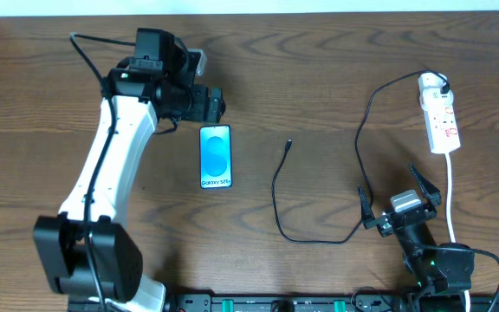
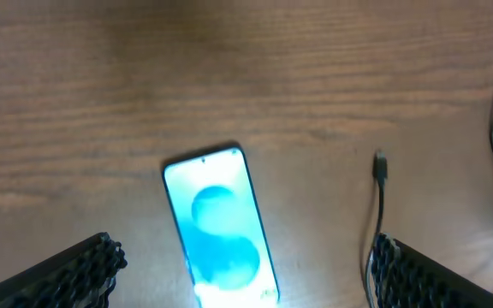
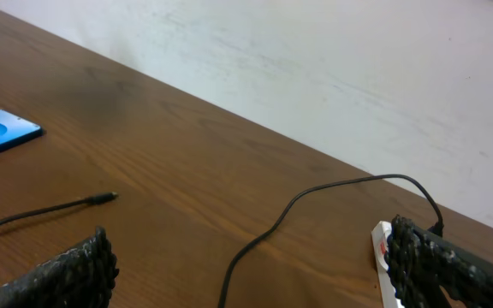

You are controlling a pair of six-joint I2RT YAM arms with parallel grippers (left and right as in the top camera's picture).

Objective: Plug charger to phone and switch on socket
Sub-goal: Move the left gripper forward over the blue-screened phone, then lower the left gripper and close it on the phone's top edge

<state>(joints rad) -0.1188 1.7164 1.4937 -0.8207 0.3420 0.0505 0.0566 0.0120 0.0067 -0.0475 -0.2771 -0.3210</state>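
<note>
Brown wooden desk [image 1: 319,69] carries the phone [image 1: 216,157], screen up, a little toward 9 o'clock from the centre. From its base at 7 o'clock the left arm reaches up toward 11 o'clock, wrist bent, and the left claw [image 1: 208,104] hangs over the phone's far end with fingers spread wide. The right arm is folded low at 5 o'clock; the right claw [image 1: 395,192] points to 12 o'clock, fingers also apart and empty. The charger [image 1: 275,192] is plugged into the socket [image 1: 440,113] at 2 o'clock. Its tip [image 1: 288,145] lies at 3 o'clock from the phone, not touching it.
</note>
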